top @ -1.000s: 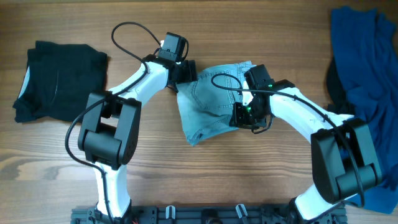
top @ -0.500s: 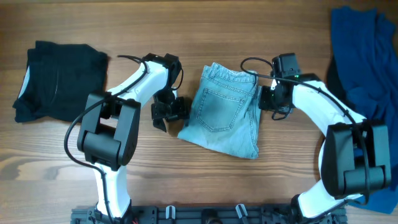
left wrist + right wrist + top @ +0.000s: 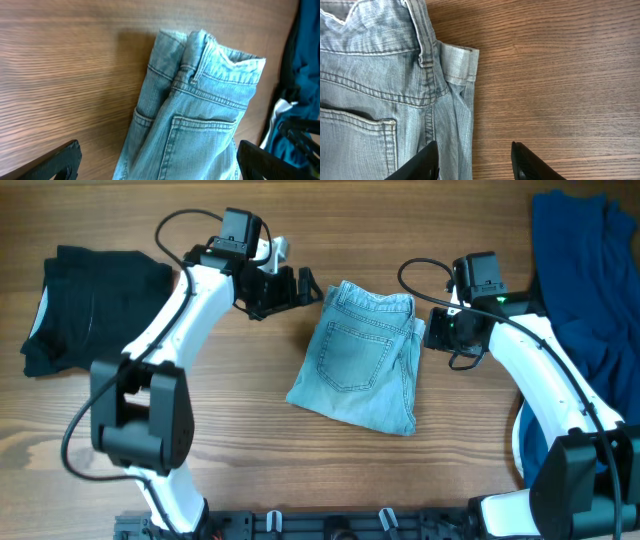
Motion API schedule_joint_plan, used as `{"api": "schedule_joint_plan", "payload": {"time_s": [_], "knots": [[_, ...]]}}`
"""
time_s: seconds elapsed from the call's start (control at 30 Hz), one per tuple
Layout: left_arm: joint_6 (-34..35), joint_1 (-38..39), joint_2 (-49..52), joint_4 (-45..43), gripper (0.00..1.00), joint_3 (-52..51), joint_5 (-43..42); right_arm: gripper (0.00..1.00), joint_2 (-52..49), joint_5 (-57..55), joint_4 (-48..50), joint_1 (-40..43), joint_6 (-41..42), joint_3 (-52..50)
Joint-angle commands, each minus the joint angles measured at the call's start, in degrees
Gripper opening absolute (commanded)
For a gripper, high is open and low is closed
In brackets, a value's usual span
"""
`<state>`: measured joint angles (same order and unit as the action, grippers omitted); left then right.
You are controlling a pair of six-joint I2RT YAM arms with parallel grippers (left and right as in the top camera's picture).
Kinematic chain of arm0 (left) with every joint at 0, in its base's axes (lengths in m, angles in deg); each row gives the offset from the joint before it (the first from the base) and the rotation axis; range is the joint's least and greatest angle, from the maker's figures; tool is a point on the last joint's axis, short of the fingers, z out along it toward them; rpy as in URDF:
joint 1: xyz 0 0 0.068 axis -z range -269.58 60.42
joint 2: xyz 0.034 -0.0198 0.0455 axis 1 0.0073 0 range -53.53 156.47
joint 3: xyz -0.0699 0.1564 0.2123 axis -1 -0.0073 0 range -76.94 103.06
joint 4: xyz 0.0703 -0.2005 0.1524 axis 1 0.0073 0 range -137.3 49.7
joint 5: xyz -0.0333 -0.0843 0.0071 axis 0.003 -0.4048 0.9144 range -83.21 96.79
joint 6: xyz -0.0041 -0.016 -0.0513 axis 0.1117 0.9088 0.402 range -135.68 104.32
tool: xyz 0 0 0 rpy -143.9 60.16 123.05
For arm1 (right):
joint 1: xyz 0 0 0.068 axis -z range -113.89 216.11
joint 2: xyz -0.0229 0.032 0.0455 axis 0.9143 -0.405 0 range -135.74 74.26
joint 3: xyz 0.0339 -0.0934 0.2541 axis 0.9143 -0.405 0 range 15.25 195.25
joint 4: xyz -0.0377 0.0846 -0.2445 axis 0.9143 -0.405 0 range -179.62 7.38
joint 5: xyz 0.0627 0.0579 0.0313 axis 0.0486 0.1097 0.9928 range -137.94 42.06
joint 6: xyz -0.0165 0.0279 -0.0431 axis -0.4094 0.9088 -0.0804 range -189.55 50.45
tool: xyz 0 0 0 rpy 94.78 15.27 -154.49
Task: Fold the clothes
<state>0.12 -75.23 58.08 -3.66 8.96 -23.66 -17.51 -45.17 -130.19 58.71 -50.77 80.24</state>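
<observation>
Bench [image 3: 320, 470]: brown wood. It holds all the clothes.
Blue cloth [image 3: 590, 290]: a big dark blue heap at the right edge of the bench. It hangs past the edge of the overhead view. It is well apart from the shorts.
Black cloth [image 3: 95, 305]: lies flat at the far left of the bench. It is well apart from the shorts too.
Shorts [image 3: 365, 360]: pale blue jeans stuff, folded up and lying flat in the middle of the bench, between the two arms. The waistband [image 3: 220, 57] is at the far end. A back pocket [image 3: 350, 360] faces up.
Left fingers [image 3: 303, 284]: spread wide and holding nothing. They sit near the top left corner of the shorts, with a bit of bare wood between. In the left wrist view the two tips show at the bottom corners, far from each other.
Right fingers [image 3: 432, 333]: spread apart and holding nothing. They are just beside the right edge of the shorts, near the waistband. One tip is over the shorts' edge and the other is over bare wood. I cannot tell if they touch the shorts.
</observation>
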Motion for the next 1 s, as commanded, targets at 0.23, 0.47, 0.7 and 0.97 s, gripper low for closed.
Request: {"api": "schedule_joint_plan", "payload": {"time_s": [0.23, 0.47, 0.7, 0.97], "knots": [[-2.1, 2.5, 14.8, -4.6, 1.0, 0.3, -13.0, 0.48, 0.5, 1.4, -0.2, -0.1, -0.2, 0.5], [-2.1, 11.5, 18.6, -9.4, 0.77, 0.3, -15.1, 0.49, 0.5, 1.3, -1.0, -0.1, -0.4, 0.5], [-2.2, 10.2, 17.6, -10.6, 0.04, 0.3, -14.9, 0.49, 0.5, 1.3, -1.4, -0.1, -0.7, 0.5], [-5.1, -2.1, 2.3, -1.7, 0.04, 0.3, 5.2, 0.51, 0.5, -3.4, -2.6, -0.1, -0.6, 0.5]]}}
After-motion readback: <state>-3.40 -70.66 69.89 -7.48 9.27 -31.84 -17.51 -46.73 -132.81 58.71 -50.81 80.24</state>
